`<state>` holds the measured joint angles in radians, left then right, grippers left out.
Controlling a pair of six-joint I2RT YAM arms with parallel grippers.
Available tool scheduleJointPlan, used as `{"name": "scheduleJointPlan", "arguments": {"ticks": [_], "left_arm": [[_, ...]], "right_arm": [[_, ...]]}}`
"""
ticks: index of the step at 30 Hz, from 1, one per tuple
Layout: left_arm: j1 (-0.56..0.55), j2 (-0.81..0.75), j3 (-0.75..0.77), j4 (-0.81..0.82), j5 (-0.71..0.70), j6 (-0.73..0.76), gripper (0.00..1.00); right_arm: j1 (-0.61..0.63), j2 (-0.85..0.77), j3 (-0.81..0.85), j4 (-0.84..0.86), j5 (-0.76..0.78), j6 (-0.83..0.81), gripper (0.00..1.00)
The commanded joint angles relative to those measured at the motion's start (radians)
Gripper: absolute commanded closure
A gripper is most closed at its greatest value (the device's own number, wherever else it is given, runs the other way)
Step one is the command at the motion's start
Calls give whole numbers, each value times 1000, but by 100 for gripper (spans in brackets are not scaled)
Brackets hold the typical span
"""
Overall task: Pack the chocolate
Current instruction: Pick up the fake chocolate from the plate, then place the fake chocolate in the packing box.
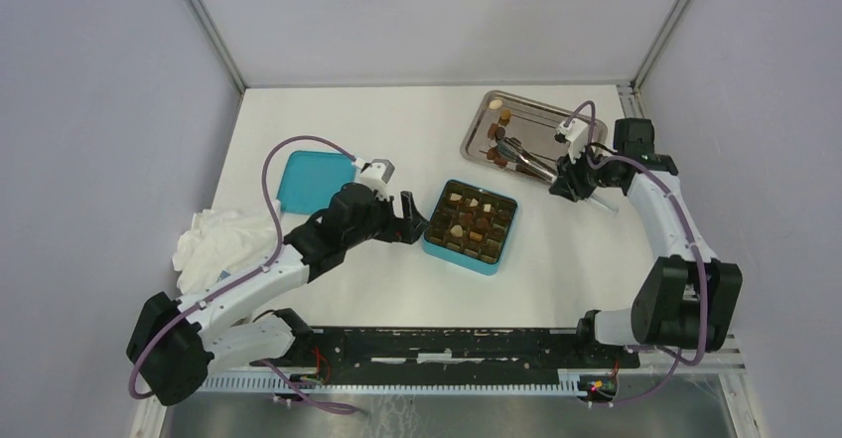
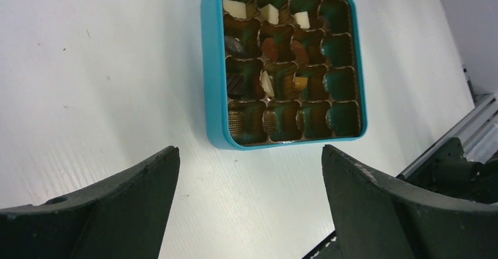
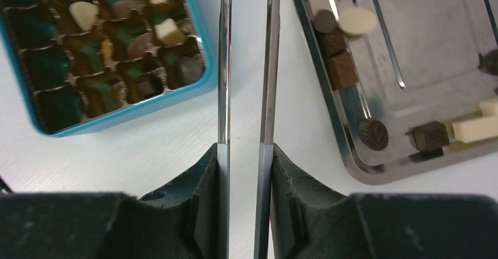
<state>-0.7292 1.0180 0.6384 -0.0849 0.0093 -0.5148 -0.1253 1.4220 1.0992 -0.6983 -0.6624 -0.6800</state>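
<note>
Left arm point(image 1: 248, 284) extended from its base at the table's near-left corner diagonally toward the table's middle, with the forearm low. Left gripper point(image 1: 411, 218) pointed right with its jaws spread wide and nothing between the fingers point(image 2: 135, 200). Right arm point(image 1: 660, 210) stood up from its base by the near-right corner, elbow bent, and stretched toward the far-right corner with the wrist turned left. Right gripper point(image 1: 564, 182) was partly closed, its fingers point(image 3: 199, 182) clamped on both blades of the metal tweezers point(image 3: 224, 65), which projected forward.
</note>
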Motion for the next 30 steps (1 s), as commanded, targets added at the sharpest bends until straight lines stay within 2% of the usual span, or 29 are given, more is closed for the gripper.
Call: {"name": "scheduleJointPlan", "arguments": {"ticks": [1,5,10,12,23,30], "left_arm": [[-5,96,104,-48,-54,51,8],[-4,215,180,-69,-61,76,19],[-4,350,279,-89,-63,108,43],[-5,399,315,-104,-71,122,50],[-4,643,471,-147,-61,190,54],[-5,742,553,-163,-33,207,59]], "right_arm": [[1,-130,-54,-20,-197,-91,100],[3,-199,-108,-85,-242,-172,100],[2,-250,-168,-149,-252,-254,100],[2,-263,-181,-169,-255,-276,100],[1,-316,-211,-203,-252,-316,100],[1,-336,-225,-225,-230,-341,100]]}}
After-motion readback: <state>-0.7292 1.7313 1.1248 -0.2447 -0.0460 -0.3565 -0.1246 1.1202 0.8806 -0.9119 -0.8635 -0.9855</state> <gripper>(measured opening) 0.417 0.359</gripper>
